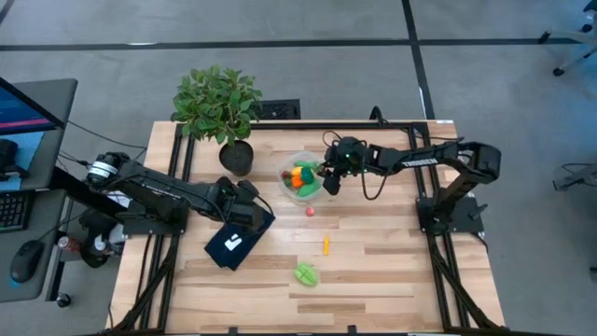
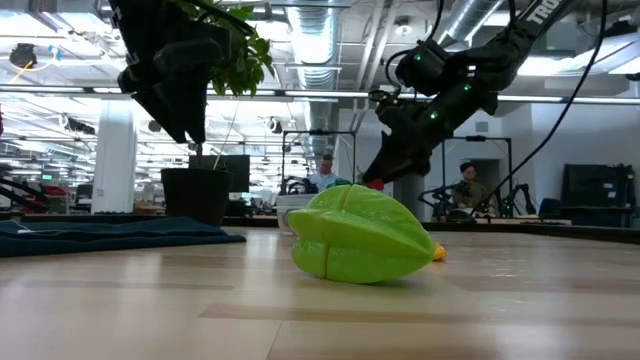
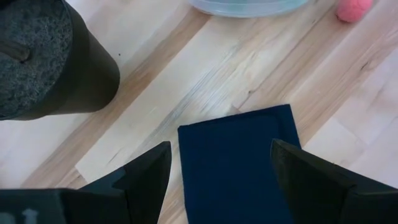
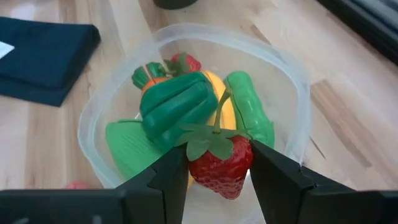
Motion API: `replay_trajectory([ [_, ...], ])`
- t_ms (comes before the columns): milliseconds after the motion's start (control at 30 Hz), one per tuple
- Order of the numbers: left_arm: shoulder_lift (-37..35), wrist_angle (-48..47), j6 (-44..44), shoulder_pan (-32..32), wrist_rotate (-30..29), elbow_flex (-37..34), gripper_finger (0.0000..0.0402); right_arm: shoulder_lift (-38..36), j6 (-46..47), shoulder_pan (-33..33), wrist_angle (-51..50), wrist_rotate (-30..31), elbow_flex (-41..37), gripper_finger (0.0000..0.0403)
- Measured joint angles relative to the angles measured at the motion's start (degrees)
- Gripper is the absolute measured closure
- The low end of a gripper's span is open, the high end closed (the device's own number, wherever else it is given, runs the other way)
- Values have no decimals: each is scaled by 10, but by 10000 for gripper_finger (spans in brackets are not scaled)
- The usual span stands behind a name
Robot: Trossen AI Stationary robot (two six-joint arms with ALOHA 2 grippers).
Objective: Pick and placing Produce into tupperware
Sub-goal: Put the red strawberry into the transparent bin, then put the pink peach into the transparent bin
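Observation:
The clear round tupperware (image 4: 292, 81) (image 1: 302, 177) holds green pieces (image 4: 177, 106), an orange carrot, a yellow piece and a red strawberry. My right gripper (image 4: 219, 180) (image 1: 326, 183) hangs over the tupperware's right rim, shut on another red strawberry (image 4: 217, 165). My left gripper (image 3: 221, 168) (image 1: 250, 213) stands open above a dark flat rectangle (image 3: 239, 168), touching nothing. Loose on the table lie a small pink-red piece (image 1: 309, 211), a small yellow-orange piece (image 1: 326, 245) and a green ribbed fruit (image 1: 306, 274) (image 2: 360, 235). My right gripper pinches the strawberry's red body (image 4: 198, 169) between its two fingers, one on each side. The fingers slant downward from the table's right side. The strawberry is lifted clear above the tupperware's inside, its green leafy cap (image 4: 211, 140) and stem facing away from the gripper.
A leafy potted plant (image 1: 219, 103) in a dark pot (image 3: 56, 62) stands left of the tupperware at the table's far side. The dark rectangle with a white label (image 1: 238, 240) lies left of centre. Bare wood stretches along the near right of the table.

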Motion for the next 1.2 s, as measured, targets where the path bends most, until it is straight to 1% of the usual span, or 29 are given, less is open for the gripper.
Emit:
replay_trajectory([
  [133, 0, 6, 0, 0, -2, 0, 136, 0, -5, -5, 1, -7, 0, 250],
  [700, 0, 7, 5, 0, -28, 0, 136, -1, -1, -2, 1, -8, 0, 227],
  [767, 0, 9, 12, 0, -28, 0, 136, -8, 2, -2, -3, -15, 0, 227],
  [833, 0, 12, 18, 0, -28, 0, 136, -21, 2, -2, -11, -29, 0, 227],
  [967, 0, 22, 38, 0, -33, 0, 136, -65, 2, -2, -63, -48, 0, 227],
  [1100, 0, 22, 18, 0, -81, 0, 136, -129, 2, 3, -144, -56, 0, 229],
  [1200, 0, 21, -10, 1, -98, 0, 136, -185, 7, 15, -211, -59, 0, 231],
])
